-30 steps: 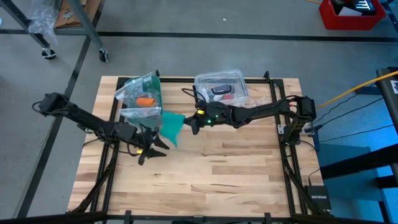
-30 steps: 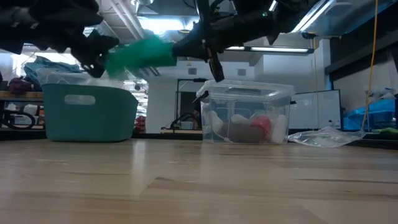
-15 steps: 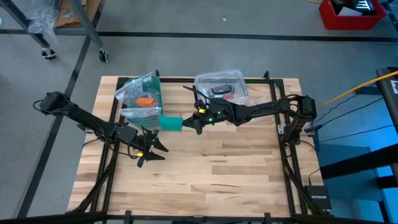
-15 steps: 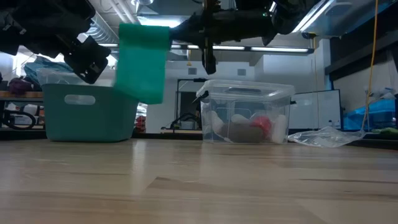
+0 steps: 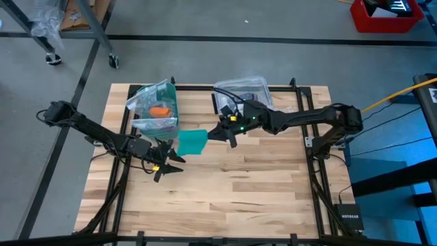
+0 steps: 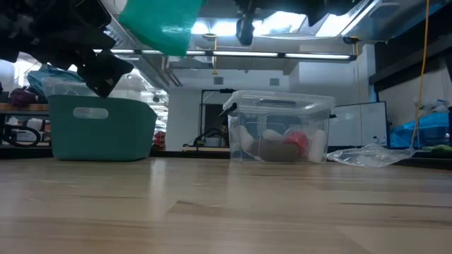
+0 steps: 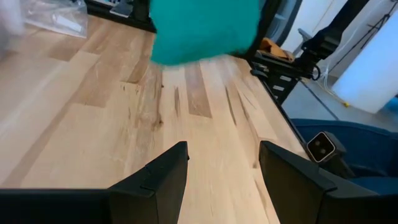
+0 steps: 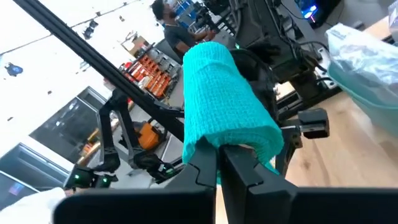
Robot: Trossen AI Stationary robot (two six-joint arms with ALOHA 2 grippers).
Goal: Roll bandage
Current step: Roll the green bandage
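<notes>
While clenched on the bandage [image 5: 192, 142], right end effector [image 5: 217, 134] lifts it, left end effector [image 5: 172, 164] released, just beside.

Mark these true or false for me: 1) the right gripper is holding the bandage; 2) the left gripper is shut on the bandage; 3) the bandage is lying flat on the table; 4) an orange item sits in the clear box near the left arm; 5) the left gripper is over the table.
1) True: the right gripper is shut on the bandage.
2) False: the left gripper is open, with nothing between its fingers.
3) False: in the low view the bandage hangs high above the table.
4) True: the orange item is inside the clear box.
5) True: it is beside the bandage, over the table.
</notes>
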